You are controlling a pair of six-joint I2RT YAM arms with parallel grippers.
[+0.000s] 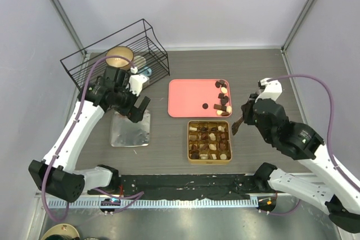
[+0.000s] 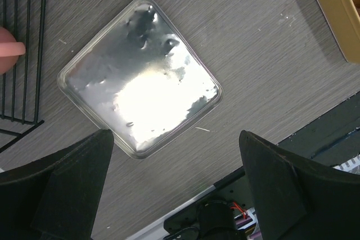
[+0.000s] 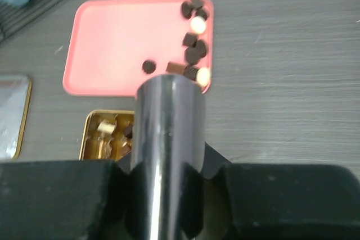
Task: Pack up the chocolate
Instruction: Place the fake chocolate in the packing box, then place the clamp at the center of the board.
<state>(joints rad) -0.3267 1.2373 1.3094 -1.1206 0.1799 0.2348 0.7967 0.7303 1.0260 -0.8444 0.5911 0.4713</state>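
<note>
Brown chocolates (image 1: 223, 100) on the pink tray (image 1: 188, 96) lie just left of the nearer right gripper (image 1: 237, 126), which clamps a metal tool (image 3: 167, 139).

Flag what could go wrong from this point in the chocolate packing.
1. The loose chocolates crowd the pink tray's right edge; a nudge from the metal tool in the right gripper might push some over the rim.
2. The gold tin looks mostly filled, so a piece may land on an occupied cell.
3. The tool hides much of the tin from the right wrist camera, which could hamper aiming.
</note>
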